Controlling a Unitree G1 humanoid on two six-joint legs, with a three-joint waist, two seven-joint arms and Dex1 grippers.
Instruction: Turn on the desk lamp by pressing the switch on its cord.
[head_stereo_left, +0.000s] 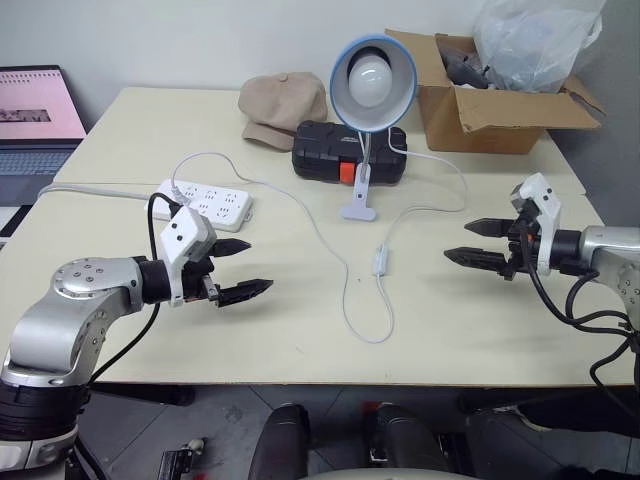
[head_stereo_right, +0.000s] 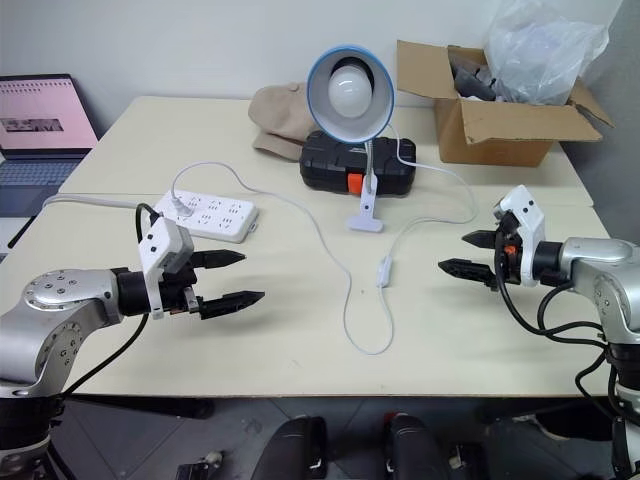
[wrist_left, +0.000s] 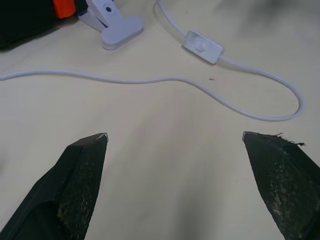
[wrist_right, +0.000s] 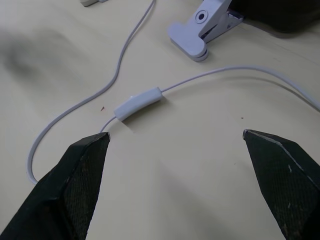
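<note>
Cream bench (head_stereo_left: 300, 330) under both my arms, with the lamp (head_stereo_left: 372, 82) standing at its middle towards the back — blue shade tipped to face me, white globe bulb inside, white clip base (head_stereo_left: 358, 205) resting on the bench just in front of a black case (head_stereo_left: 330, 150). From the base the thin white cord (head_stereo_left: 350, 300) runs towards me, and the switch (head_stereo_left: 381, 261) lies flat on the bench along it, between my two tools and a little nearer the right one. Past the switch the cord curls into a loop at the near side and then heads back to the white power strip (head_stereo_left: 215, 203) on the left.

My left tool (head_stereo_left: 243, 268) hovers above the bench with its fingers spread wide, holding nothing. My right tool (head_stereo_left: 478, 243) does the same on the other side — spread wide, empty, pointing inward at the switch but well apart from it.

A tan cap (head_stereo_left: 280, 108) sits behind the case, a cardboard box (head_stereo_left: 490, 115) at the back right, a laptop (head_stereo_left: 35, 115) off to the left.
</note>
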